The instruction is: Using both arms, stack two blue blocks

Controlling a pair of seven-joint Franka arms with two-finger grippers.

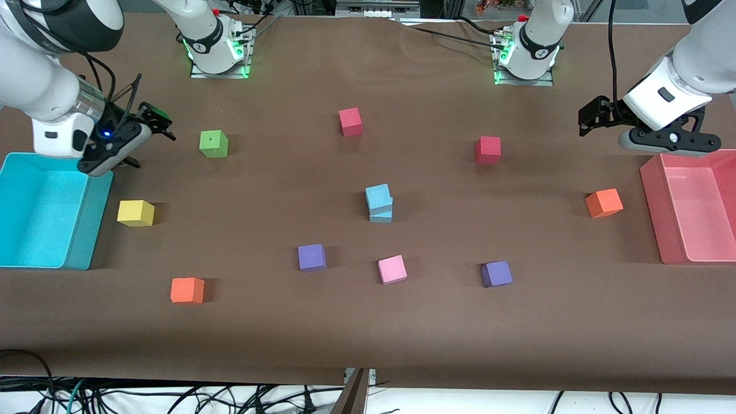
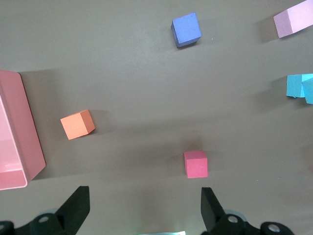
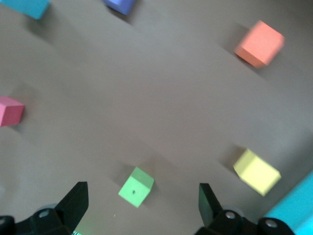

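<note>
Two light blue blocks stand stacked in the middle of the table, the upper one (image 1: 378,196) sitting slightly askew on the lower one (image 1: 382,216). They show at the edge of the left wrist view (image 2: 299,87), and a blue block shows at a corner of the right wrist view (image 3: 27,7). My left gripper (image 1: 595,117) is open and empty, up over the table beside the pink bin (image 1: 654,207); its fingers (image 2: 78,205) hold nothing. My right gripper (image 1: 156,122) is open and empty, up over the table beside the turquoise bin (image 1: 89,230); its fingers (image 3: 76,200) hold nothing.
Loose cubes lie around the stack: two red (image 1: 350,122) (image 1: 487,150), two orange (image 1: 604,203) (image 1: 187,290), two purple (image 1: 311,257) (image 1: 496,273), a pink (image 1: 392,269), a yellow (image 1: 135,213) and a green one (image 1: 213,144). The bins stand at the table's two ends.
</note>
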